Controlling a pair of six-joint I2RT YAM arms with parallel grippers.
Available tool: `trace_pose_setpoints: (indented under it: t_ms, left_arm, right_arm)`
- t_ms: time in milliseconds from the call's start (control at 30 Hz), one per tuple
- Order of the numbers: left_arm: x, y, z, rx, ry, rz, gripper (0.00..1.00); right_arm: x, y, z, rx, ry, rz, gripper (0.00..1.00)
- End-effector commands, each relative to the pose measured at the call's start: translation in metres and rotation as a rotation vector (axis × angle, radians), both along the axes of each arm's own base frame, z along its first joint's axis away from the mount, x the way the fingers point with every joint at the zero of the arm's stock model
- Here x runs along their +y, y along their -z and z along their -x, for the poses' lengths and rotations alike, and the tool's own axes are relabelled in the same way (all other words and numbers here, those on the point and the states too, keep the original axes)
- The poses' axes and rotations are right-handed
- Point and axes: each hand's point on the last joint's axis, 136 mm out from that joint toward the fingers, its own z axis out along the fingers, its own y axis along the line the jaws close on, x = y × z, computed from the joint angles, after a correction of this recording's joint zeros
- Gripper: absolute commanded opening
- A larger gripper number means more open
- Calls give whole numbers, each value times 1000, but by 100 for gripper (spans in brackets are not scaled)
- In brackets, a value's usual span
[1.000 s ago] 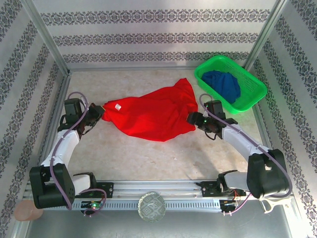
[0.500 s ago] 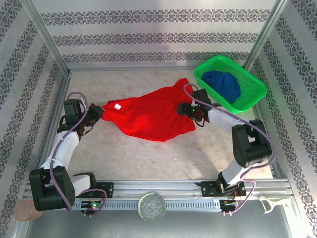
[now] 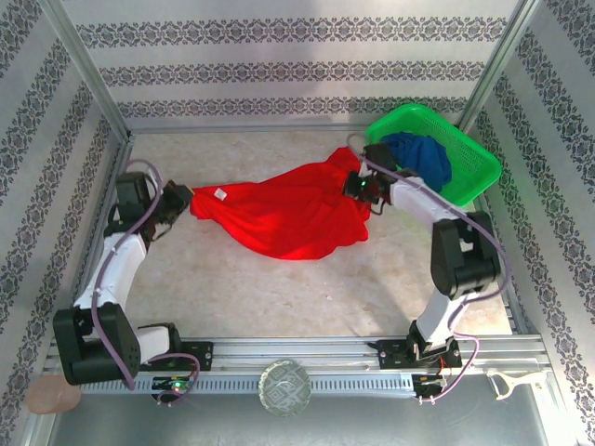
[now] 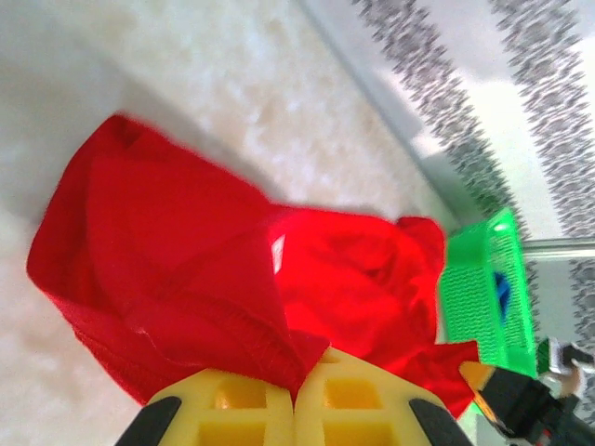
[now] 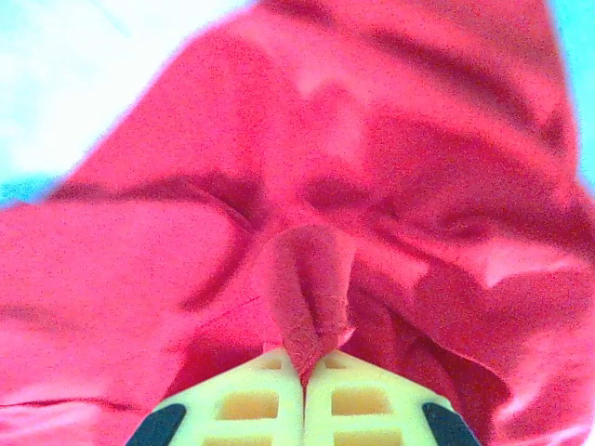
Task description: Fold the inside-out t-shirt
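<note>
The shirt (image 3: 284, 214) lies crumpled and half spread on the surface (image 3: 242, 288), left of the basket (image 3: 472, 158), with its nearest corner just beside the basket's rim. I judge it thin, soft cloth: light, limp and without shape of its own. It will likely sag and bunch between any two holds, and drag on the surface rather than glide.

My right pincer (image 3: 358, 186) is closed on a small pinch of cloth at the end nearest the basket; the right wrist view shows a fold standing up out of the shut jaws. My left pincer (image 3: 182, 199) is closed on an edge of cloth at the end farthest from the basket, near the white tag (image 3: 221, 195).

Hems, seams and corners look like the best holds, since a mid-panel pinch may lift only one layer. The blue garment (image 3: 418, 158) sits inside the basket.
</note>
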Motion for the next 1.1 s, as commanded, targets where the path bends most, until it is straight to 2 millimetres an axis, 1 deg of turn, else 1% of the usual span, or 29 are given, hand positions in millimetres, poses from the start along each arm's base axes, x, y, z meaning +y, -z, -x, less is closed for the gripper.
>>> trace_pose_setpoints:
  t_ms: [0, 33, 67, 133, 200, 233, 267, 333, 400, 433, 467, 500, 567, 667, 767, 833, 867, 933, 1000, 1067]
  left_arm:
    - [12, -94, -31, -196, -15, 9, 0]
    - [14, -123, -37, -245, -15, 1, 0]
    - [15, -142, -39, -277, -13, -4, 0]
    - [16, -185, -39, -344, -9, -11, 0]
    - [16, -218, -33, -404, -7, -10, 0]
    - [15, -237, -26, -441, -6, -11, 0]
    - [15, -250, -21, -469, -9, -14, 0]
    - [14, -279, -3, -537, -22, -23, 0]
    - [13, -302, 13, -595, -39, -31, 0]
    - [13, -309, 19, -618, -50, -36, 0]
    - [14, -313, 22, -627, -56, -38, 0]
    - [15, -315, 22, -627, -63, -41, 0]
    - [16, -312, 17, -619, -66, -43, 0]
    - [23, -290, -8, -563, -74, -24, 0]
    - [31, -261, -43, -507, -78, 6, 0]
    - [37, -246, -69, -481, -82, 32, 0]
    - [39, -244, -78, -485, -82, 37, 0]
    - [46, -236, -106, -472, -83, 47, 0]
    - [52, -234, -130, -480, -88, 70, 0]
    - [57, -241, -151, -499, -95, 93, 0]
  right_arm:
    - [-6, -158, -8, -318, -16, -125, 0]
    - [-10, -191, -2, -375, -15, -139, 0]
    - [-14, -218, 3, -428, -11, -147, 0]
    - [-24, -271, 22, -529, -1, -174, 0]
    - [-35, -310, 40, -612, 18, -190, 0]
    - [-42, -330, 53, -653, 30, -207, 0]
    - [-47, -345, 63, -689, 39, -219, 0]
    - [-59, -380, 89, -778, 65, -229, 0]
    - [-67, -409, 113, -855, 85, -229, 0]
    - [-70, -421, 122, -887, 94, -224, 0]
    - [-72, -429, 128, -907, 99, -221, 0]
    - [-72, -435, 132, -921, 95, -224, 0]
    - [-69, -438, 128, -920, 80, -237, 0]
    - [-62, -425, 102, -868, 62, -272, 0]
    - [-55, -408, 67, -816, 47, -298, 0]
    - [-48, -396, 40, -780, 32, -304, 0]
    - [-44, -393, 28, -774, 21, -306, 0]
    - [-34, -387, -1, -772, -6, -298, 0]
    - [-24, -386, -29, -790, -34, -297, 0]
    - [-12, -391, -55, -814, -80, -327, 0]
